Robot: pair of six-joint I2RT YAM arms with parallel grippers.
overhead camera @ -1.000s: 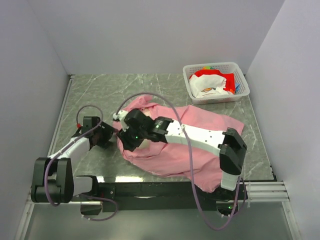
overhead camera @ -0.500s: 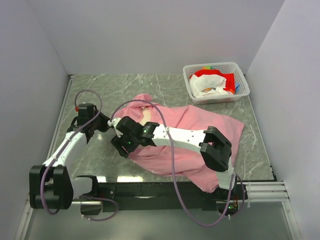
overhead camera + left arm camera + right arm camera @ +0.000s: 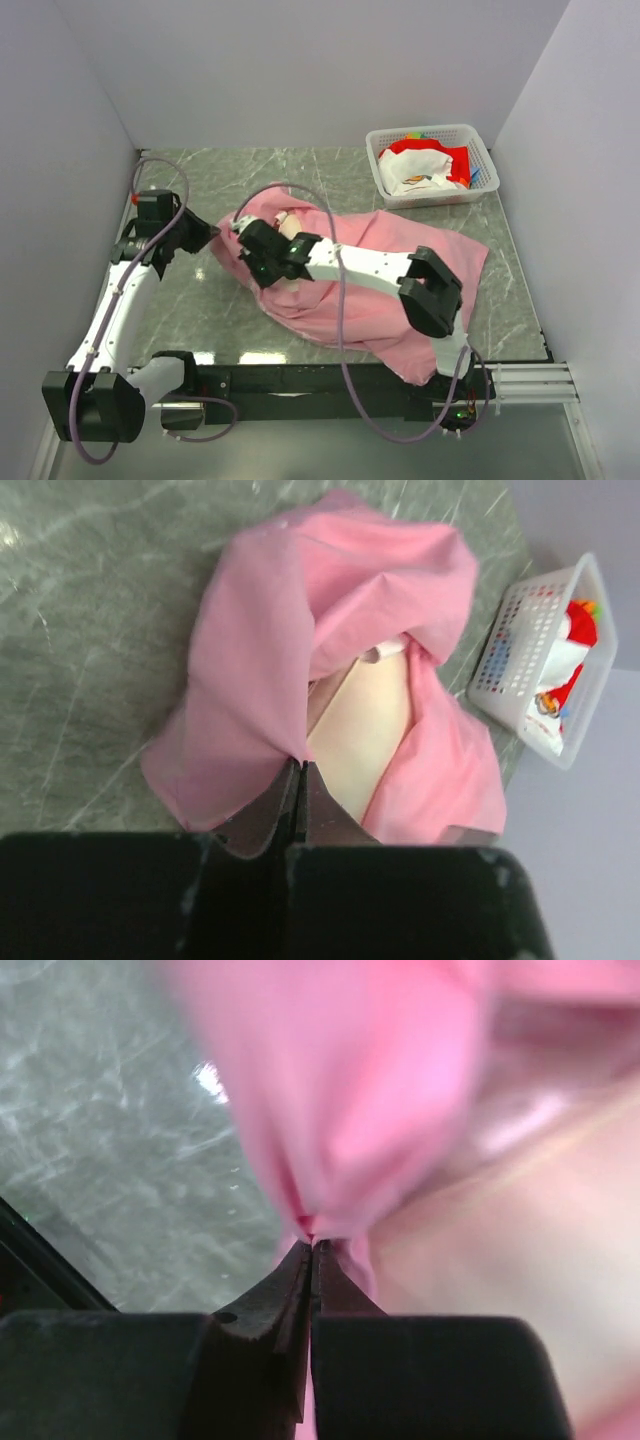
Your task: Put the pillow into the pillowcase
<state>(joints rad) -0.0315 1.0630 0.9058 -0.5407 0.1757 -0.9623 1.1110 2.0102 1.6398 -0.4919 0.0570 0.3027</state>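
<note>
My left claw (image 3: 300, 768) is pinched tight on the hem of the thin pink fabric pillowcase (image 3: 250, 650). My right claw (image 3: 312, 1247) is clamped on a bunched fold of it too. The soft cream-white pillow (image 3: 365, 720) lies partly inside the open mouth, on the veined grey-green stone table (image 3: 200, 180). Farther back sits a white perforated plastic basket (image 3: 435, 198).

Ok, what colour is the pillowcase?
Plain pink; the pillowcase shows best in the left wrist view.
</note>
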